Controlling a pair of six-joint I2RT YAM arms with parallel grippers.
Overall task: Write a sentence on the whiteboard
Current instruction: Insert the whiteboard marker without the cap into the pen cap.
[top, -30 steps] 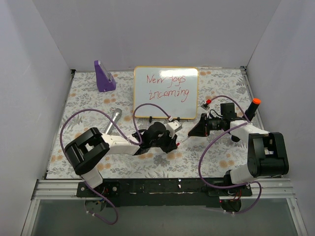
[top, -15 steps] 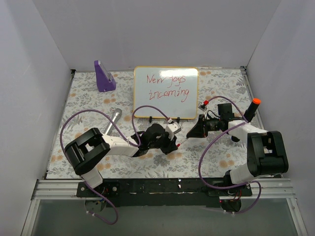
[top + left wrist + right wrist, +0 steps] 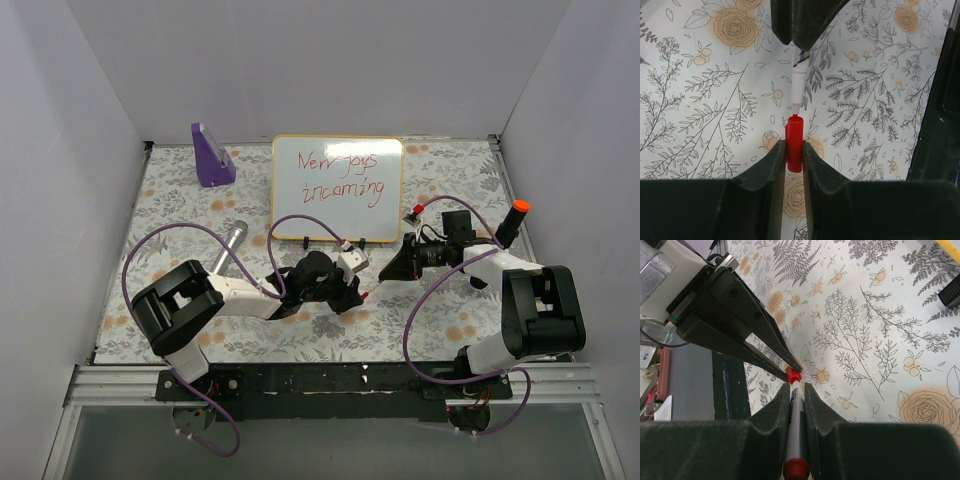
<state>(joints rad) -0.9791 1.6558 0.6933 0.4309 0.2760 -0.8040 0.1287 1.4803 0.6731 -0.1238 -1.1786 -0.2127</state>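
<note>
The whiteboard lies at the back centre with the sentence in red on two lines. In front of it my two grippers meet tip to tip. My left gripper is shut on a red cap. My right gripper is shut on the marker, a white barrel with a red end. The marker's tip touches the mouth of the cap, in line with it, just above the flowered cloth.
A purple wedge-shaped stand is at the back left. A grey cylinder lies just behind the left arm. An orange-capped pen stands at the right wall. Black clips sit at the whiteboard's near edge.
My right arm has shifted a little to the left, bringing the marker's tip up to the cap. The left gripper has moved slightly toward the near edge. Both grips are unchanged.
</note>
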